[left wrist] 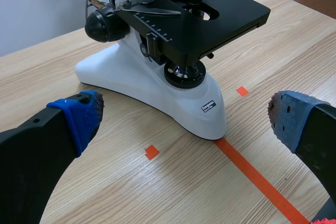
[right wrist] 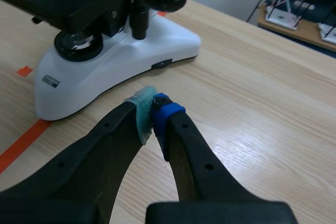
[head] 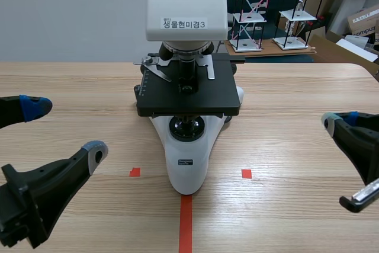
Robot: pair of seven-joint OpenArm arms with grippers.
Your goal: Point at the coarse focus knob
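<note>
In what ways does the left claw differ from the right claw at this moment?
The left claw is open, its pads far apart; the right claw is shut, its pads meeting. The left claw sits at the left side of the microscope, the right claw at its right side. Both hold nothing, and neither touches the microscope.

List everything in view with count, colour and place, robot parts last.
microscope: 1, white with black stage, table centre
focus knobs: 2, black, one each side of microscope
table: 1, light wood, under everything
tape marks: 1 line, 2 squares, orange-red, before microscope
rod-and-plate models: several, black and white, behind the table
cardboard boxes: at least 2, brown, far back right
left gripper: 1, black, jaws open, left of microscope
right gripper: 1, black, jaws shut, right of microscope
</note>
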